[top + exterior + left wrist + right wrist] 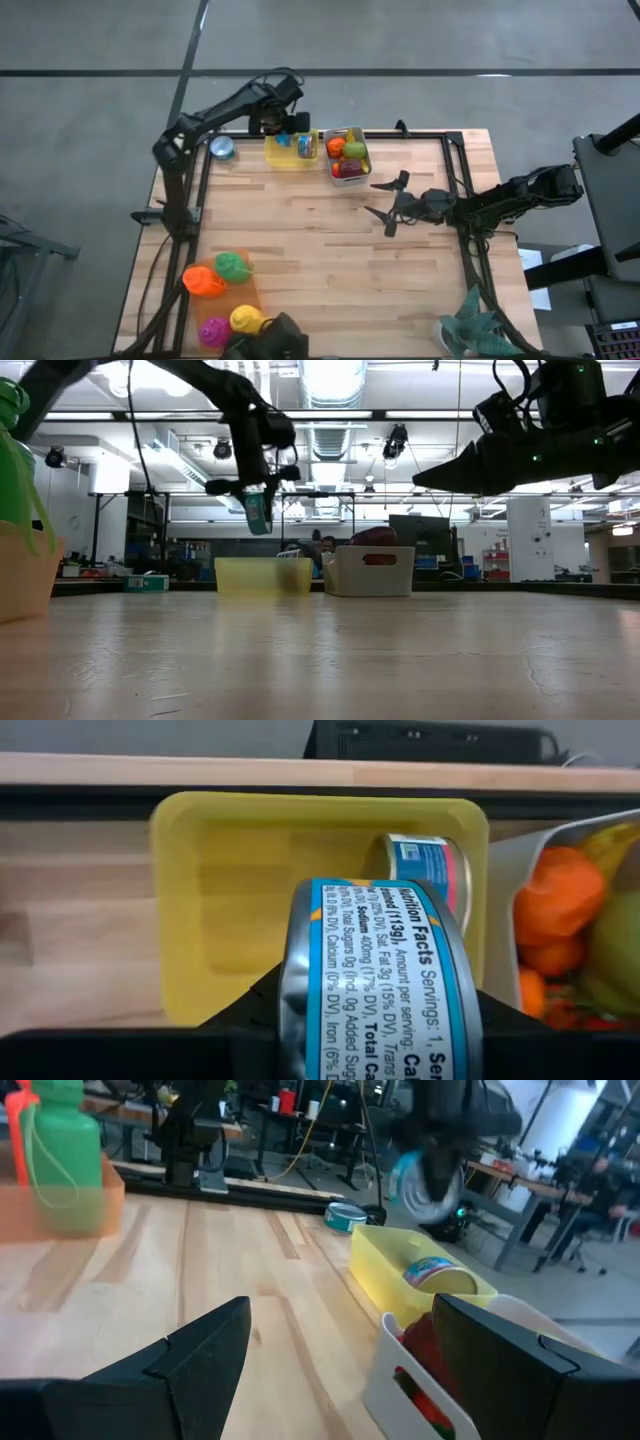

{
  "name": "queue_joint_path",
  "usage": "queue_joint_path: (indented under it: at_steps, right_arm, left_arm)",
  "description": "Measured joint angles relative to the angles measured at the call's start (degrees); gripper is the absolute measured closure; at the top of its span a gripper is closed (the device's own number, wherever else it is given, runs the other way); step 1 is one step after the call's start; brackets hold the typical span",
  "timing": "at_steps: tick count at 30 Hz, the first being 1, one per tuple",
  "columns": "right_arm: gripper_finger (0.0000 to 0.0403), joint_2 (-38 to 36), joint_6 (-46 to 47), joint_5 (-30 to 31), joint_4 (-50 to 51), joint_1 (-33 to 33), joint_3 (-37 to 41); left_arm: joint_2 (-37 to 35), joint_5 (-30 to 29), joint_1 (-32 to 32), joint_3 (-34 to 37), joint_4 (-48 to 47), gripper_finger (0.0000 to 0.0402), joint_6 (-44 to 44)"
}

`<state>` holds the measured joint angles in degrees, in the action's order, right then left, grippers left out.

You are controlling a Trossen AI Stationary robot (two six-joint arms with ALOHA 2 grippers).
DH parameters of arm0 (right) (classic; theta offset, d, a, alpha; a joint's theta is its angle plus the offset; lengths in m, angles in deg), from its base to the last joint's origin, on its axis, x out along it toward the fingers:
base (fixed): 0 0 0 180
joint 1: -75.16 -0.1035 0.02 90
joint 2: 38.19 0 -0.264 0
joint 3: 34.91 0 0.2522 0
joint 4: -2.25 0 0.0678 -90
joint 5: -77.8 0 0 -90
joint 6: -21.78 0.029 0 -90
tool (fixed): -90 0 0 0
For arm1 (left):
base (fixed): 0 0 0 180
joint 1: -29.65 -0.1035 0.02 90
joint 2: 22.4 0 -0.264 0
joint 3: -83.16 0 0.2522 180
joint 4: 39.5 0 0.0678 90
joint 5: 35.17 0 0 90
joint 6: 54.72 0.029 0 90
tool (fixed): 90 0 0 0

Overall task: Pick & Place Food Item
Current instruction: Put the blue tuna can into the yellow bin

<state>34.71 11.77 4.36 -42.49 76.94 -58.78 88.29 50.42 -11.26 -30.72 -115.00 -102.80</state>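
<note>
We had the left gripper (257,510) pinching a tuna can (385,980) above the yellow bin (190,890), placing underway; next called for lowering beside the can already inside, then release

Wood table (320,250): yellow tray (285,155), white bin (345,160) (far edge).

The only readable print is on the blue-and-white label of the round metal can (385,985) in the left wrist view. It carries a heading "Nutrition Facts", then "Servings: 1", "(113g)", "Sodium 400mg", "Total Sugars 0g", "Amount per serving", "Iron" and "Calcium". The second, smaller metal can's (428,870) label is too small to read.
</note>
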Motion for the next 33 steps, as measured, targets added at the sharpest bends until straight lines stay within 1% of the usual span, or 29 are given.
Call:
queue_joint_path:
  at_steps: [3, 6, 12, 17, 25, 30, 33]
  right_arm:
    - [0.0097, 0.0, -2.6, -0.1, 0.0, 0.0, 0.0]
    - [0.0097, 0.0, -3.6, -0.1, 0.0, 0.0, 0.0]
    - [0.0097, 0.0, -3.6, -0.1, 0.0, 0.0, 0.0]
    - [0.0097, 0.0, -3.6, -0.1, 0.0, 0.0, 0.0]
    - [0.0097, 0.0, -3.5, -0.1, 0.0, 0.0, 0.0]
    - [0.0097, 0.0, -3.5, -0.1, 0.0, 0.0, 0.0]
    - [0.0097, 0.0, -3.5, -0.1, 0.0, 0.0, 0.0]
  left_arm:
    - [2.9, 0.7, -0.3, -1.1, 1.0, 0.0273, 2.2]
    - [4.3, 0.9, -0.5, -1.1, 1.1, 0.0273, 2.5]
    - [5.5, 1.1, -0.7, 0.5, 2.4, 0.0273, 2.5]
    - [5.9, 0.8, -0.8, 2.9, 5.7, 0.0273, 2.6]
    - [6.1, -0.5, -0.8, 3.1, 5.6, 0.0273, 3.0]
    - [6.1, -0.7, -0.8, 3.1, 5.6, 0.0251, 3.2]
    - [6.1, -0.7, -0.8, 3.1, 5.6, 0.0245, 3.4]
